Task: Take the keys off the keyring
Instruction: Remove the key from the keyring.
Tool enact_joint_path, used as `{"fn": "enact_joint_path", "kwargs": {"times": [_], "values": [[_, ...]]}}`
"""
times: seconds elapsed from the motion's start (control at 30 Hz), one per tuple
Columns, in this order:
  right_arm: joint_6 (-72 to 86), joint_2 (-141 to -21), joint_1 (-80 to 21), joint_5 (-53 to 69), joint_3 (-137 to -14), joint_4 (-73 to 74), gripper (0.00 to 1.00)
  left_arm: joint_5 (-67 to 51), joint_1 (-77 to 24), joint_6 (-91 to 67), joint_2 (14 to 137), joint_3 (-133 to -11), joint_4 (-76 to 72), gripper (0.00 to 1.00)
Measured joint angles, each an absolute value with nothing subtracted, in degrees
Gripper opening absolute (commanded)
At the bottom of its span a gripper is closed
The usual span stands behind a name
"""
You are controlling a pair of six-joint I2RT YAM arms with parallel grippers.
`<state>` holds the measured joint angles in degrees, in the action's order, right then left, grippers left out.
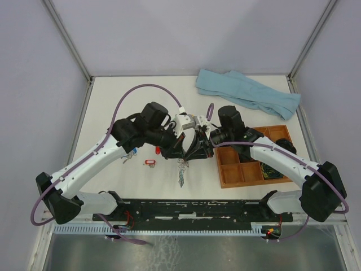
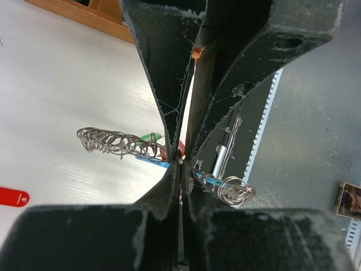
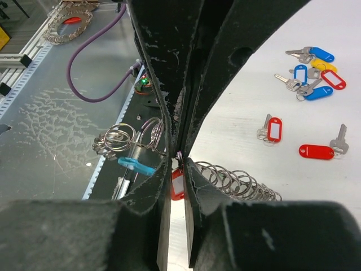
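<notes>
Fig.: item counts. Arms: 2, i.e. left arm [image 1: 96, 161] & right arm [image 1: 282, 158], w/ 1 claw each: left claw [image 2: 180, 169], right claw [image 3: 179, 164]. Keyring [image 2: 113, 142]: 1, at the claws. Keys [image 3: 271, 129] lying loose on the surface [image 1: 141, 101]: 7, i.e. 5 in a cluster [image 3: 313, 73] + 2 singles apart. Loose tags by colour: blue 3, red 3, yellow 1. Tags at the keyring: green 1, red 1, blue 1 at least; more cannot be told. Light-blue cloth [image 1: 248, 95]: 1. Wooden tray [image 1: 231, 183]: 1; compartment no. partly hidden by the right arm.
</notes>
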<state>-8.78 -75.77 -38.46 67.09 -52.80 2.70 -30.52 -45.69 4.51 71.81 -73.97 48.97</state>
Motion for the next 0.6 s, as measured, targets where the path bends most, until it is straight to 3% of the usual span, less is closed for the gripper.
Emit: {"fn": "enact_joint_path", "kwargs": {"times": [0.6], "values": [[-9.5,-75.75,-37.91,67.37,-54.24,5.23,0.23,-31.22,-45.3,6.31,73.87,-77.34,52.64,0.03]]}}
